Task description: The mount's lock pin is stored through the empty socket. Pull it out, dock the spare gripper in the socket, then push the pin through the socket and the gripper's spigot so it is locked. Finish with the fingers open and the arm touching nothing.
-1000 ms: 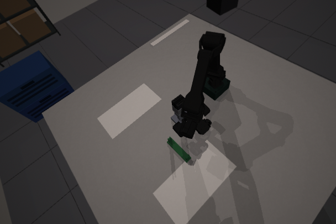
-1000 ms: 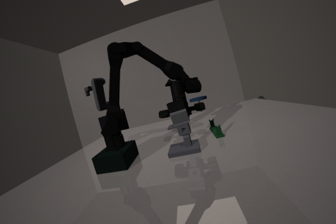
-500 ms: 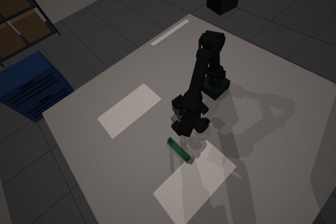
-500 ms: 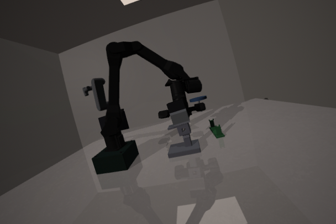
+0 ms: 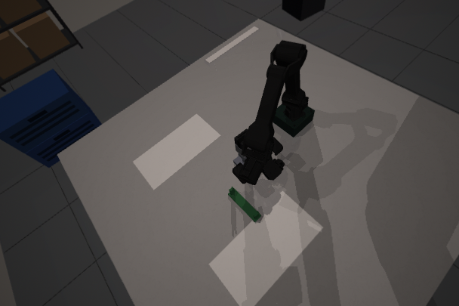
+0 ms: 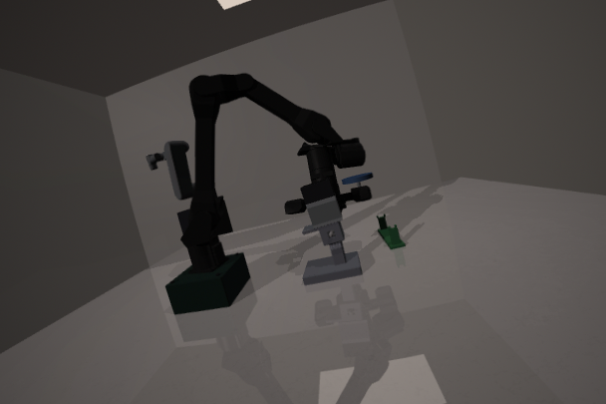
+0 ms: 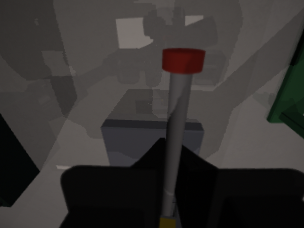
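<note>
The grey mount (image 6: 319, 269) (image 7: 144, 143) stands on the table. Its socket (image 6: 326, 231) shows a round hole facing the exterior camera. A grey block (image 6: 324, 213) with a black top sits over the socket; whether it is the spare gripper, seated, I cannot tell. My gripper (image 5: 258, 171) (image 7: 166, 143) is at the mount. In the wrist view it is shut on the lock pin (image 7: 178, 107), a grey rod with a red cap (image 7: 183, 61) toward the camera. A yellow patch (image 7: 167, 223) shows at the rod's far end. The fingertips are hidden in the exterior view.
An empty green cradle (image 5: 244, 205) (image 6: 390, 238) (image 7: 289, 95) with two uprights stands beside the mount. A blue disc (image 6: 357, 179) on a short stem is beside my wrist. The arm's dark base (image 5: 294, 124) (image 6: 201, 290) is on the mount's other side.
</note>
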`<move>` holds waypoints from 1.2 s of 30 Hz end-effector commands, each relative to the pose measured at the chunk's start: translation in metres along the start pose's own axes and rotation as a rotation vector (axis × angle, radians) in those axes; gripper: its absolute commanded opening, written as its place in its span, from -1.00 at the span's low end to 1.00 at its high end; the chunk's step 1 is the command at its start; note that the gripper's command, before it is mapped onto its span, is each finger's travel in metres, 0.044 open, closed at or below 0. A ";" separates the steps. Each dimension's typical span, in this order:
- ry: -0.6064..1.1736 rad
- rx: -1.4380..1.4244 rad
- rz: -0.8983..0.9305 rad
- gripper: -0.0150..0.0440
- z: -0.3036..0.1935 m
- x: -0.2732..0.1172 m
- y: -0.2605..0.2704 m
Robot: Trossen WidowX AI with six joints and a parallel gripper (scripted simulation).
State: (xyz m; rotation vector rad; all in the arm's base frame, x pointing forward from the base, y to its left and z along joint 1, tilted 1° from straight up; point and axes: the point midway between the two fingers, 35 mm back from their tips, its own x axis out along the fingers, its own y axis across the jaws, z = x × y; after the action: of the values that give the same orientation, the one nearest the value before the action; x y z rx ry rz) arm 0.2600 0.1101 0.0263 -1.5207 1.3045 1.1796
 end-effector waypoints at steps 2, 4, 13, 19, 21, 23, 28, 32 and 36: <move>0.001 -0.003 -0.001 -0.49 -0.004 0.001 -0.001; 0.001 -0.003 -0.001 -0.49 -0.005 0.001 -0.001; 0.000 0.001 0.002 0.04 -0.004 0.001 0.000; 0.000 0.001 0.002 0.19 -0.004 0.001 0.000; -0.001 0.001 0.003 0.19 -0.003 -0.001 0.000; -0.001 0.001 0.003 0.19 -0.001 -0.005 0.000; 0.002 -0.003 0.008 0.19 0.004 -0.016 0.002; 0.004 -0.006 0.009 0.19 0.007 -0.023 0.002; 0.006 -0.008 0.010 0.19 0.010 -0.031 0.003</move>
State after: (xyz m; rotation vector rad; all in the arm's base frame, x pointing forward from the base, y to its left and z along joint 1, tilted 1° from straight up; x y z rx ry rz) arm 0.2556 0.1214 0.0470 -1.5289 1.3161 1.1892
